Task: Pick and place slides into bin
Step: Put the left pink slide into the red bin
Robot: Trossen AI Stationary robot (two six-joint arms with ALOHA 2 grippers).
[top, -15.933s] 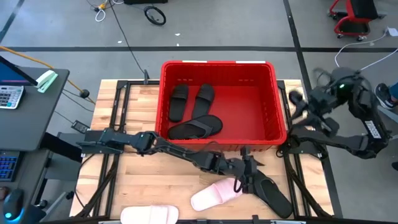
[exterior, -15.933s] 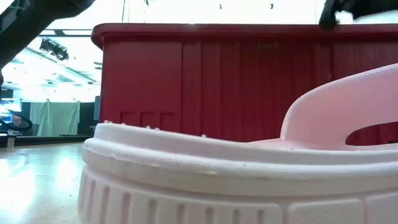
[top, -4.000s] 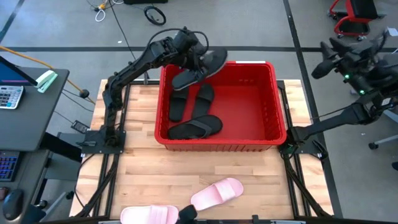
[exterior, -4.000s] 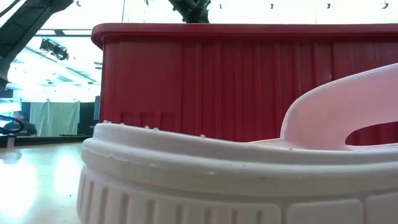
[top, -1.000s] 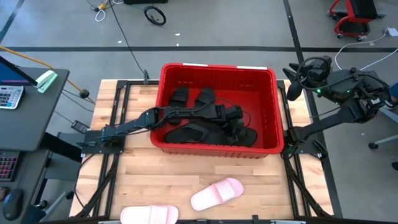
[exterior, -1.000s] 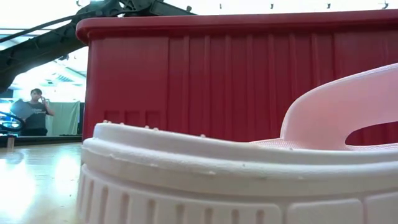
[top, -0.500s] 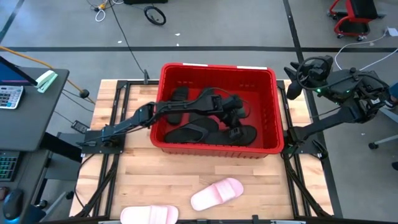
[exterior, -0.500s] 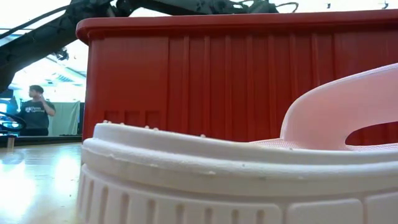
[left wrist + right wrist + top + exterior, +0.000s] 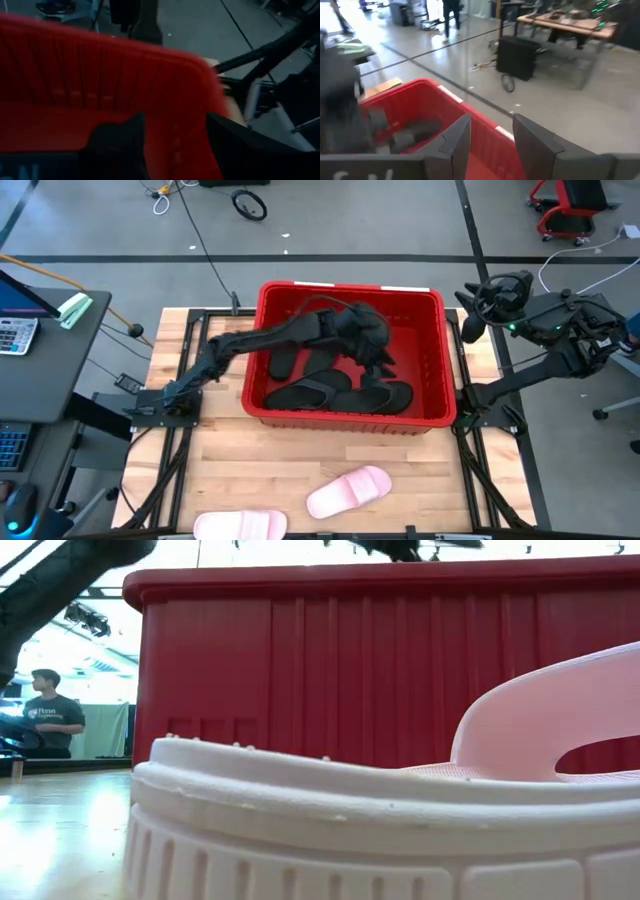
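Observation:
The red bin [image 9: 440, 355] stands at the table's far middle, with several black slides lying on its floor: one at the near right [image 9: 388, 394], a thong-style one [image 9: 310, 390], and one at the left [image 9: 284, 364]. Two pale pink slides lie on the table's near part, one [image 9: 348, 490] in the middle and one [image 9: 240, 525] at the near edge. My left gripper [image 9: 384, 358] hangs open and empty over the inside of the bin; its wrist view [image 9: 175, 145] shows the bin's wall between the fingers. My right gripper [image 9: 470, 315] is open and empty, raised beyond the bin's right far corner [image 9: 490, 140].
The low view is filled by a pink slide [image 9: 350, 830] right in front of it, with the bin's near wall [image 9: 400, 670] behind. A person stands in the room beyond the table [image 9: 45, 715]. Bare wood [image 9: 260, 455] lies between the bin and the pink slides.
My left gripper has risen from the black slide at the bin's near right and gone a little toward the bin's far side. That slide stays lying on the bin's floor. The right arm has kept still.

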